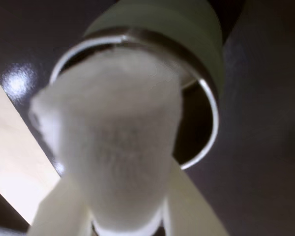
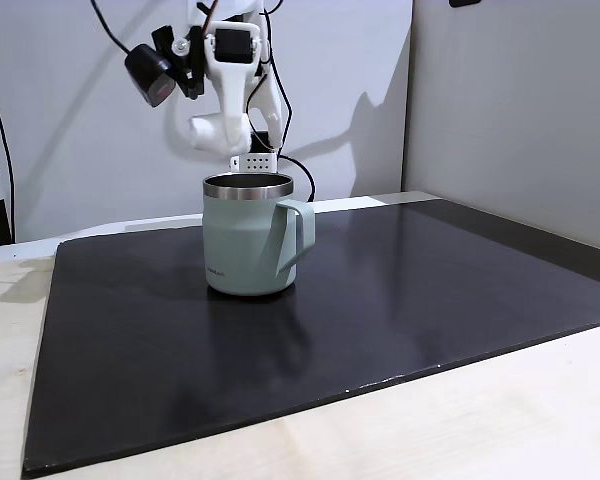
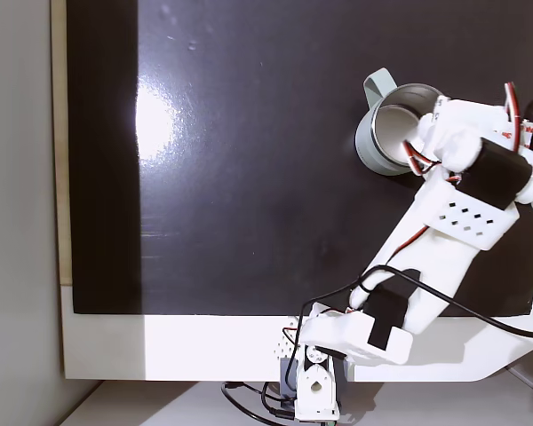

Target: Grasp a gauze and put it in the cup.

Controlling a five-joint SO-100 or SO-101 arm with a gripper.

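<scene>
1. While the black mat [image 2: 400, 300] covered most of the pale wooden table [image 2: 500, 420], it lay flat, with a bright glare patch on it in the fixed view from above [image 3: 155, 120]
2. Above the mat's far part rose the white arm [image 3: 444, 257], cables trailing from its base at the table edge, its wrist bent over the mug
3. On the mat stood the cup [image 2: 248, 235], upright, sage-green with a steel rim, its loop handle turned toward the right in the side fixed view; from above the cup [image 3: 377, 151] sat near the mat's upper right, partly covered by the arm's wrist
4. Just over the cup's mouth hung the gripper [image 1: 123, 223], its white fingers [image 1: 191, 206] pressed against a white fuzzy roll
5. Held between those fingers was the gauze [image 1: 113, 142], blurred and close in the wrist view, its far end lying over the cup's [image 1: 206, 113] open rim; whether it reached below the rim could not be told
</scene>
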